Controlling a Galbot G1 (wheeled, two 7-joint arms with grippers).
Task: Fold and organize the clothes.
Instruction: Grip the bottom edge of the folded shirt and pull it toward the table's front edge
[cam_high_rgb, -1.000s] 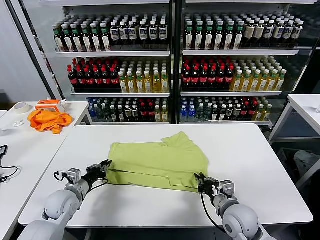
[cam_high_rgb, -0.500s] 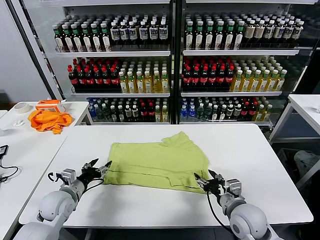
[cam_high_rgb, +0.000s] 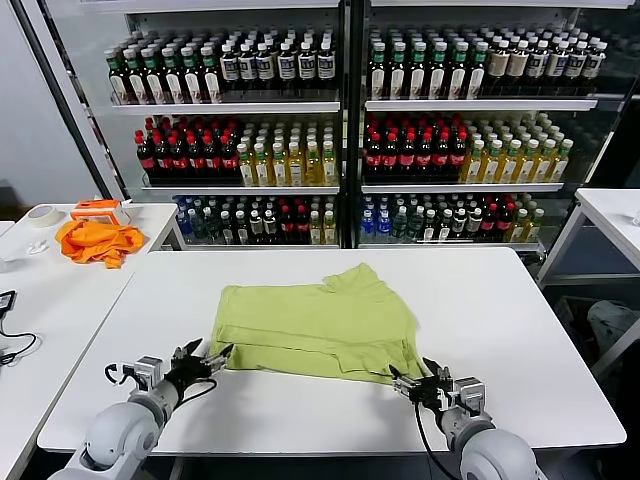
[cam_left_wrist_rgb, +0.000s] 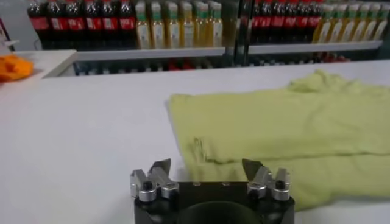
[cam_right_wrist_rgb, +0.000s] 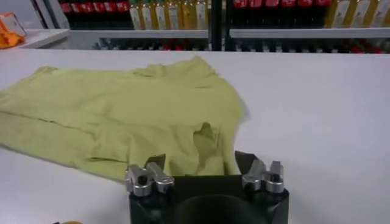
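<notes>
The clothes, a lime-green T-shirt (cam_high_rgb: 315, 320), lie folded flat in the middle of the white table (cam_high_rgb: 500, 300), with one sleeve pointing toward the shelves. My left gripper (cam_high_rgb: 205, 357) sits low at the shirt's near left corner, open and holding nothing. My right gripper (cam_high_rgb: 415, 380) sits low at the near right corner, also open and empty. In the left wrist view the shirt (cam_left_wrist_rgb: 286, 122) starts just ahead of the open left gripper (cam_left_wrist_rgb: 207, 165). In the right wrist view a small fold of the shirt (cam_right_wrist_rgb: 122, 109) lies ahead of the open right gripper (cam_right_wrist_rgb: 201, 159).
An orange cloth (cam_high_rgb: 98, 240) and a tape roll (cam_high_rgb: 41, 215) lie on a side table to the left. Shelves of bottles (cam_high_rgb: 340, 130) stand behind the table. Another white table (cam_high_rgb: 610, 210) is at the right. A black cable (cam_high_rgb: 10, 345) lies at far left.
Both grippers were partly open at the shirt's near hem a second ago. They have opened wider and drawn back toward the table's near edge. The hem now lies rumpled at the right.
</notes>
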